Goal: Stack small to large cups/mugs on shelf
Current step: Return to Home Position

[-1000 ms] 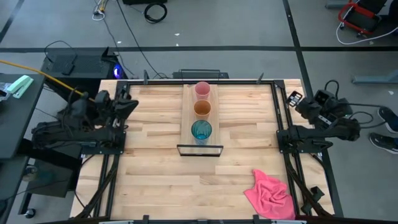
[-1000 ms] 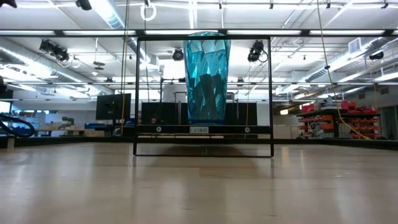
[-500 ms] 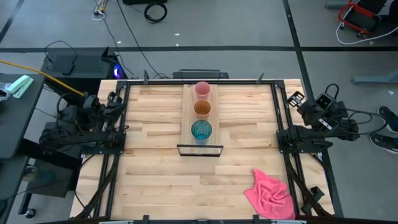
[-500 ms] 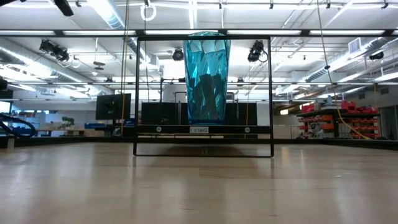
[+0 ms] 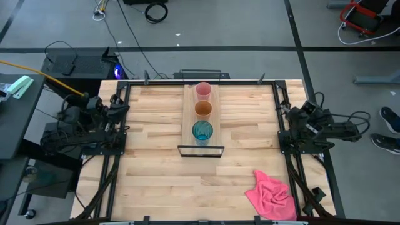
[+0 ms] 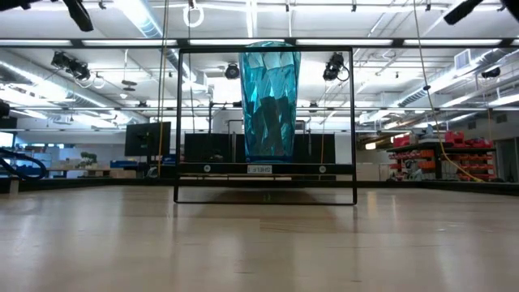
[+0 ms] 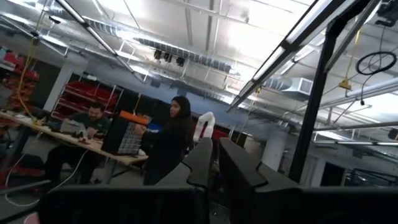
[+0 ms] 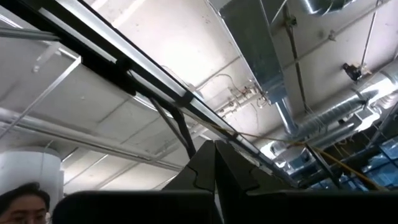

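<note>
Three tumblers stand upright in a row on the light-wood shelf (image 5: 189,115) in the middle of the table: pale pink (image 5: 203,89) farthest, orange-tan (image 5: 203,109) in the middle, translucent teal-blue (image 5: 202,130) nearest, by the black metal frame (image 5: 200,150). In the low view the teal tumbler (image 6: 270,101) stands inside the frame (image 6: 265,191) and hides the other two. My left gripper (image 5: 120,104) is drawn back at the table's left edge, shut (image 7: 215,155). My right gripper (image 5: 289,112) sits at the right edge, shut (image 8: 214,155). Both wrist views point up at the ceiling.
A crumpled pink cloth (image 5: 272,195) lies near the table's near right corner. A black rail (image 5: 206,80) runs along the far edge. The slatted tabletop (image 5: 150,181) lies bare to either side of the shelf. People show in the room beyond.
My left arm has drawn back from over the table's left edge toward its base. My right arm has folded in and swung toward the near side, settling over its base at the right edge. The tumblers and shelf have stayed put.
</note>
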Controlling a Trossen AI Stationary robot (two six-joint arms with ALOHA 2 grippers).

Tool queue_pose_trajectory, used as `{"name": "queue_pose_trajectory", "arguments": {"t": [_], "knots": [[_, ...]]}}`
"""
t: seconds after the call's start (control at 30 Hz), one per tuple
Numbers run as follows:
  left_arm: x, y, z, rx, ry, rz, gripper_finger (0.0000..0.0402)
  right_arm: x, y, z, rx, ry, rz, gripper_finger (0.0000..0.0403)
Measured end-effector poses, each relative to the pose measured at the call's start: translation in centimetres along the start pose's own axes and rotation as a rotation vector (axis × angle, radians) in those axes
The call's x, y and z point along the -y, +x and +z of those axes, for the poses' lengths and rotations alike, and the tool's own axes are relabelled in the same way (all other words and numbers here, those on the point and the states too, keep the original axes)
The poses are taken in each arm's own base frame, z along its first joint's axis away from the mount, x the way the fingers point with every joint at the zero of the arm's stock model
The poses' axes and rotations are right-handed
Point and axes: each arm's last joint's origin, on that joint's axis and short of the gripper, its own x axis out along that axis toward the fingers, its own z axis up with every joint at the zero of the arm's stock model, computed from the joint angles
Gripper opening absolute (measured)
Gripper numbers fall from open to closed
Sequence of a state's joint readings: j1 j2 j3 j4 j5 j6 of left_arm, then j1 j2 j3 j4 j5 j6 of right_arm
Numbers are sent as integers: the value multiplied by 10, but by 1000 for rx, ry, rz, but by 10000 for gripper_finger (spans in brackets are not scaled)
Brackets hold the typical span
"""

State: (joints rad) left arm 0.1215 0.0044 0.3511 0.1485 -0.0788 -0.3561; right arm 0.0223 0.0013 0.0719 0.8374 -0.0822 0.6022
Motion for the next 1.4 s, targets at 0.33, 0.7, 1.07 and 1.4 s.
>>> {"name": "queue_pose_trajectory", "arguments": {"t": [0.33, 0.7, 1.07, 1.4], "knots": [[-18, 0, -46, -32, -74, 54, 24, 8, -9, -13, -23, 38, -17, 12], [-32, -5, -81, -107, -95, 86, 35, 20, -12, -31, -199, 99, -149, 12], [-41, -11, -106, -260, -29, 144, 26, 34, -24, -54, -475, 47, -297, 12], [-47, -16, -120, -439, 204, 155, 34, 45, -42, -73, -760, -150, -372, 12]]}}
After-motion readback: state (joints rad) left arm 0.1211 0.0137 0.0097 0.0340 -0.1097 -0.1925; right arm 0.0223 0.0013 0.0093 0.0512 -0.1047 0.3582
